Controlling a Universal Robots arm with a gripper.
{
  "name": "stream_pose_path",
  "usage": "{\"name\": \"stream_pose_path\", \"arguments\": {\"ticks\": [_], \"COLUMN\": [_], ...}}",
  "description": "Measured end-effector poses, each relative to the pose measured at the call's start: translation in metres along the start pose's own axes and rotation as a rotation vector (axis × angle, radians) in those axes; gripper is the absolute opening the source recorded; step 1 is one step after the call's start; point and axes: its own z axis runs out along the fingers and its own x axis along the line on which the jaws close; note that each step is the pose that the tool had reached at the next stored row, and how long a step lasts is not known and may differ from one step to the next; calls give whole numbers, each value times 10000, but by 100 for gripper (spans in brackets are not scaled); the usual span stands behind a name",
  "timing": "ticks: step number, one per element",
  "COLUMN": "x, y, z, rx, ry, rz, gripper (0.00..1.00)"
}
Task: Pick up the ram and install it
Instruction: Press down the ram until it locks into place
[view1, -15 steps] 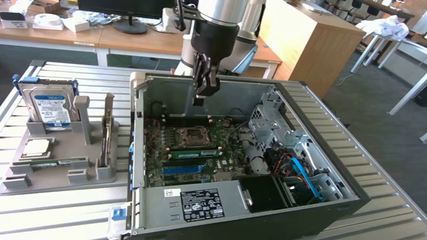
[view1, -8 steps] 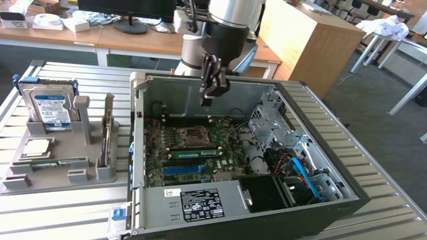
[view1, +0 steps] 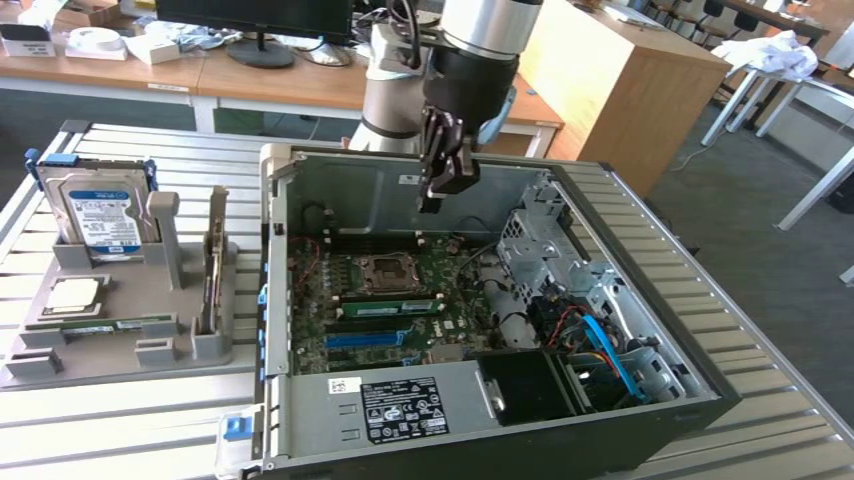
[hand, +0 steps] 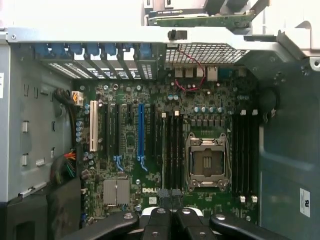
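Observation:
A long green ram (view1: 100, 325) lies flat in the grey holder (view1: 40, 362) on the exterior view's left, outside the computer. A similar green stick with a white label (view1: 387, 307) sits in a slot on the motherboard beside the processor socket (view1: 387, 268). My gripper (view1: 430, 200) hangs over the open case (view1: 280, 200), well above the motherboard (hand: 130, 150) and far from the holder. Its black fingers (hand: 157, 222) are shut together with nothing between them. In the wrist view the gripper (hand: 170, 200) points down at the dark memory slots (hand: 172, 150) next to the empty socket (hand: 207, 160).
The holder also carries a silver hard drive (view1: 96, 215), a square processor (view1: 74, 293) and an upright card (view1: 214, 275). Inside the case are a metal drive cage (view1: 534, 255), blue cables (view1: 601, 340) and expansion slots (hand: 141, 130). Desks stand behind.

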Motion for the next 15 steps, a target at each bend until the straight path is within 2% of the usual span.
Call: {"name": "stream_pose_path", "arguments": {"ticks": [3,12,15], "x": [-1,-1,0], "y": [0,-5,-6], "z": [4,162,178], "rx": [1,0,-1], "ry": [-4,-1,1], "rz": [1,1,1], "gripper": [10,10,10]}}
